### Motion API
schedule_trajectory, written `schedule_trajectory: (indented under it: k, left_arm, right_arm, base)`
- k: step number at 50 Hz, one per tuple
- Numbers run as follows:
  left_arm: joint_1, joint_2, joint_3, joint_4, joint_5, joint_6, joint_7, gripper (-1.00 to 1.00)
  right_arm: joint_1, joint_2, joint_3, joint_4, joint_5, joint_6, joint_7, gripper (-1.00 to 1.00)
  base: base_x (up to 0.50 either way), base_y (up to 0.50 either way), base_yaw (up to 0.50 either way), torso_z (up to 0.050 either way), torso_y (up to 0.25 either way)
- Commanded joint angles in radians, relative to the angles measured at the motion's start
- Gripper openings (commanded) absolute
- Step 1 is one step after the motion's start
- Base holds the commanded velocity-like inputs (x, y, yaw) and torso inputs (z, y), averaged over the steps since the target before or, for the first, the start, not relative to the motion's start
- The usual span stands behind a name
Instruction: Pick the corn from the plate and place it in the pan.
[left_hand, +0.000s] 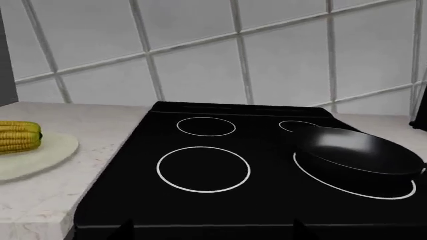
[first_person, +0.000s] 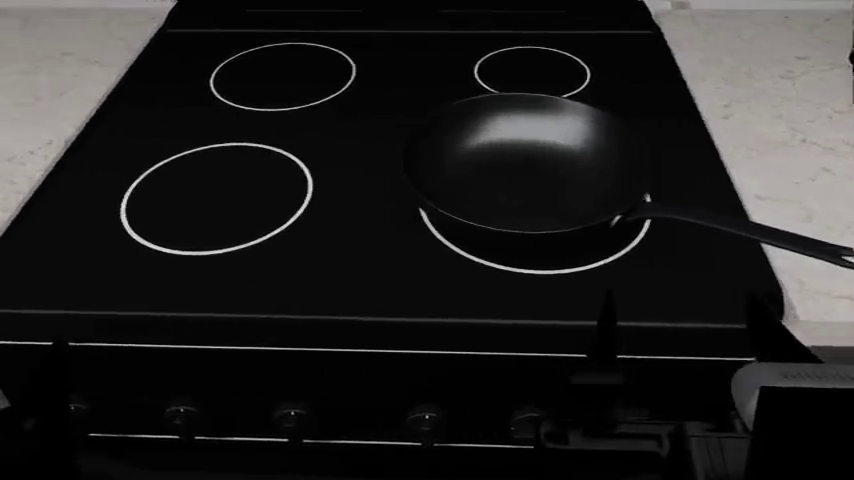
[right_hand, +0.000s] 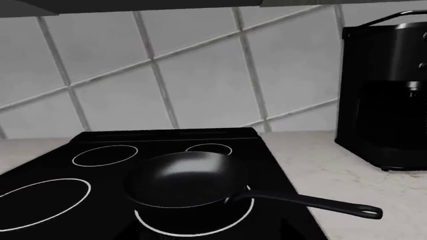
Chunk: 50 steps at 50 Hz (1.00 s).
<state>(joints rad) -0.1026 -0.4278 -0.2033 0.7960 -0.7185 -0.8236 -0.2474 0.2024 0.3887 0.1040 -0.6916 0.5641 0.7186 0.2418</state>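
The corn (left_hand: 19, 136), yellow with a dark green stub, lies on the cream plate (left_hand: 48, 155) on the counter left of the stove; both show only in the left wrist view. The glossy black pan (first_person: 527, 160) sits empty on the front right burner, its long handle (first_person: 747, 232) pointing right. My left gripper (left_hand: 213, 231) is open, its dark tips wide apart over the stove's front edge, well right of the corn. Also open and empty, my right gripper (first_person: 683, 325) hovers near the stove's front, just in front of the pan (right_hand: 183, 182).
The black glass cooktop (first_person: 334, 270) has white burner rings and a row of knobs (first_person: 280, 412) along its front. Marble counter (first_person: 787, 110) flanks it on both sides. A black coffee machine (right_hand: 387, 95) stands at the right against the tiled wall (left_hand: 267, 50).
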Motion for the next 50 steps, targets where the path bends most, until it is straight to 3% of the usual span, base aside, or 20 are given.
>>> schedule_trajectory:
  k: [1, 50]
  left_arm:
    - [0.0, -0.01, -0.009, 0.028, -0.025, -0.02, -0.013, 1.0]
    - [0.001, -0.023, -0.001, 0.022, -0.029, 0.012, -0.022, 1.0]
  right_arm:
    - [-0.021, 0.006, -0.01, -0.011, -0.011, -0.01, 0.003, 1.0]
    - [-0.036, 0.019, -0.028, -0.013, -0.006, -0.025, 0.012, 1.0]
  base:
    - [0.0, 0.5, 0.0, 0.0, 0.0]
    - [0.0, 0.5, 0.0, 0.0, 0.0]
